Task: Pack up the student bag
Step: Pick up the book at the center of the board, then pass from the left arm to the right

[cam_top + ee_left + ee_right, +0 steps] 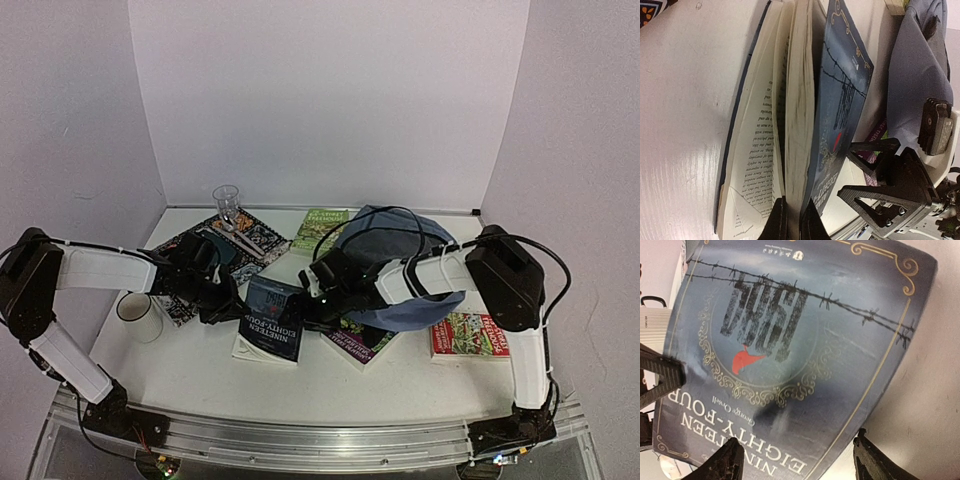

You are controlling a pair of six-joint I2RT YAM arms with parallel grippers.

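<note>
Left wrist view showed the left gripper (792,222) clamped on the Nineteen Eighty-Four paperback's (840,100) pages, the right gripper (797,452) spread over its cover: apparently the pickup step, next needing a lift toward the student bag (415,312) lying near, rightward.

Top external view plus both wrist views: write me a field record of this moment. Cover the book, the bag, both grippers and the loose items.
book: Nineteen Eighty-Four paperback, on the table between the grippers, cover raised, pages fanned
bag: student bag, right of the book, book not yet inside
left: left gripper closed on a wad of the pages
right: right gripper open, at the cover's edge
other: white mug; drinking glass; green book
</note>
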